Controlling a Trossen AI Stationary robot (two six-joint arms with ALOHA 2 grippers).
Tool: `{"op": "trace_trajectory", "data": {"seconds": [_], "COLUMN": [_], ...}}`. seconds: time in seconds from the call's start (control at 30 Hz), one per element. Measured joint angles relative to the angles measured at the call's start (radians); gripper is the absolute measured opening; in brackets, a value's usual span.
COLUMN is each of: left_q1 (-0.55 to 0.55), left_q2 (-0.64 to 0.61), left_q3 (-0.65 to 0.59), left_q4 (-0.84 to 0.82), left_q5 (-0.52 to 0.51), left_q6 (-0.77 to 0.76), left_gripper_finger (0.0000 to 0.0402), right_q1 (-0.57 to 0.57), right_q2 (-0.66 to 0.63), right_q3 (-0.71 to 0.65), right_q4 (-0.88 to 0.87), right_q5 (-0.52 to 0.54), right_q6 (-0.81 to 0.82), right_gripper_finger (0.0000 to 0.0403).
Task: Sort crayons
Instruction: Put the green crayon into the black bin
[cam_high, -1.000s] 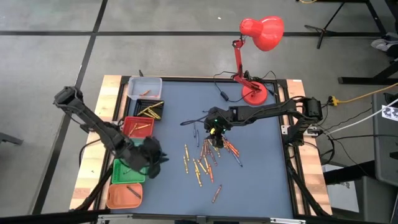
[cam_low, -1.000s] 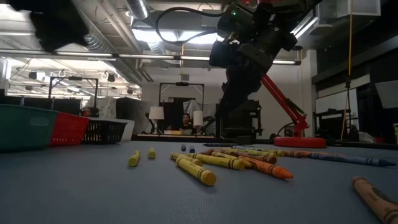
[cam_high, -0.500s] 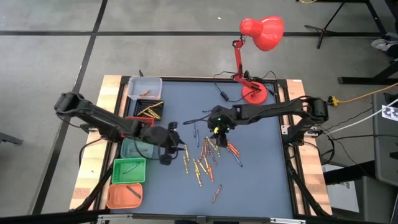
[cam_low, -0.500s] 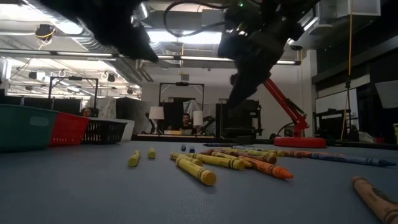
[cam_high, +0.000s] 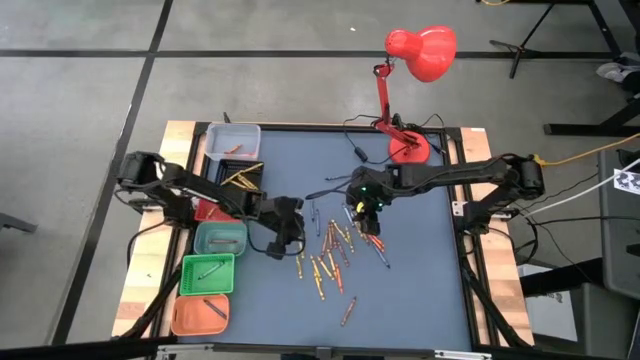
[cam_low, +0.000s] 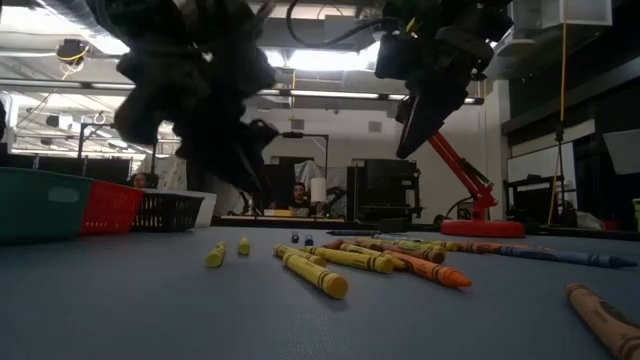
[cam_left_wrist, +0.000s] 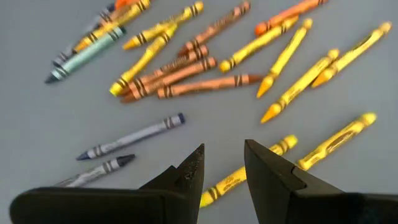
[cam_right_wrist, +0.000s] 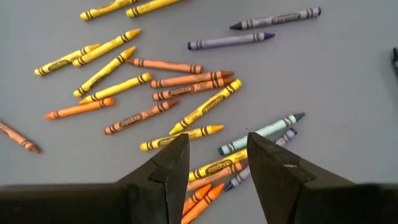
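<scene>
High view: scattered thin wax crayons (cam_high: 330, 252) in yellow, orange and blue lie on the grey bench (cam_high: 420, 270), between both tools. Left tool (cam_high: 283, 238) hangs just beside them, fingers parted, empty. Right tool (cam_high: 364, 221) hangs over their far edge, likewise parted, empty.

Paper-wrapped waxy crayons (cam_left_wrist: 205, 84) on matt table (cam_left_wrist: 37, 137).

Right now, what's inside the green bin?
The green bin holds one crayon that I can see. The rest of its floor looks bare; nothing covers it.
</scene>
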Motion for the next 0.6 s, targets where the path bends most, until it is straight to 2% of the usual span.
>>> {"op": "trace_trajectory", "data": {"seconds": [0.3,0.6], "left_q1": [0.044,0.062], "left_q2": [0.098,0.108], "left_q3": [0.0,0.001], "left_q4": [-0.005,-0.05], "left_q5": [0.048,0.106], "left_q6": [0.083,0.081], "left_gripper_finger": [0.0098,0.0098], "right_q1": [0.0,0.0], "right_q2": [0.0,0.0], "right_q3": [0.0,0.0], "right_q4": [0.008,0.007], "right_q5": [0.0,0.0], "right_q6": [0.0,0.0], "right_gripper_finger": [0.0159,0.0159]}}
